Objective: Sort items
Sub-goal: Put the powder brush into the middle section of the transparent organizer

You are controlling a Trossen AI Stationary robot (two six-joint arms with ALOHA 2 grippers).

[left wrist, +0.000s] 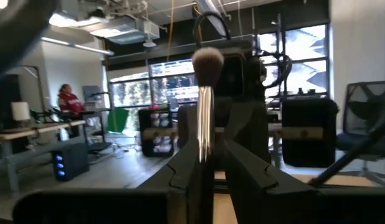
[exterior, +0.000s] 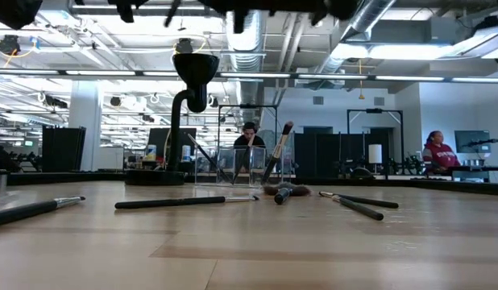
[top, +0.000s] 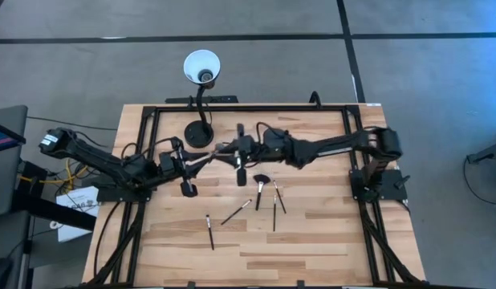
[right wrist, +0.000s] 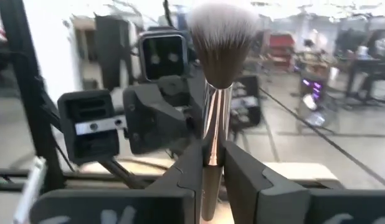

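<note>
A makeup brush (right wrist: 212, 124) with a silvery ferrule and a fluffy pale-tipped head (right wrist: 220, 37) stands upright in my right gripper (right wrist: 211, 180), which is shut on it above the table's far middle (top: 230, 149). My left gripper (top: 198, 159) faces it from the left, a little open. The same brush (left wrist: 205, 118) shows through the gap of its fingers, farther off. Several other brushes (top: 236, 212) lie flat on the wooden table (top: 328, 241), one with a fan head (top: 261, 186). My right gripper pinches the brush between its two fingers at the lower end of the ferrule (right wrist: 211, 158), where the dark handle begins. The fingers come level from the table's right side and lie across the brush. It stands upright, head up, lifted clear of the table.
A black gooseneck lamp (top: 201, 68) with a white shade stands at the far edge, its base (top: 198, 134) close to both grippers. In the low view a clear container (exterior: 233, 165) holds a leaning brush (exterior: 277, 153). The near half of the table has free room.
</note>
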